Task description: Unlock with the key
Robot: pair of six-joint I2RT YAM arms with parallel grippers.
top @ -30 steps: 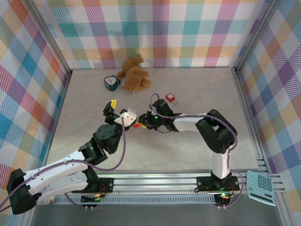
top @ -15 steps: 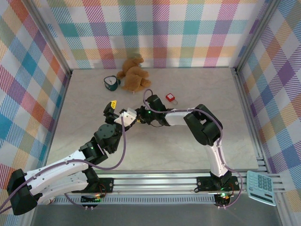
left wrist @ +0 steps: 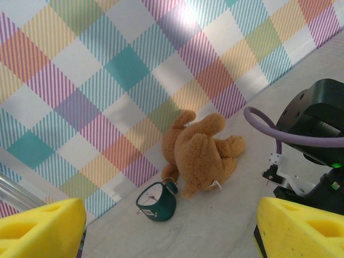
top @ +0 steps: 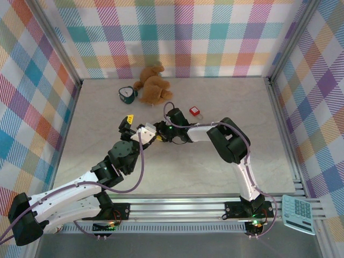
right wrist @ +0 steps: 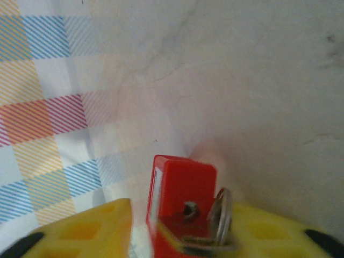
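- The right gripper [right wrist: 180, 234] has been swung toward 10 o'clock over the last second. A red padlock [right wrist: 180, 188] is bracketed by its jaws, but whether anything is clamped cannot be told.
- The key [right wrist: 220, 212] is seen at 3 o'clock of the keyhole [right wrist: 188, 209], not inserted.
- The left gripper [left wrist: 172, 231] is held wide open and empty.
- Insertion is judged outstanding.
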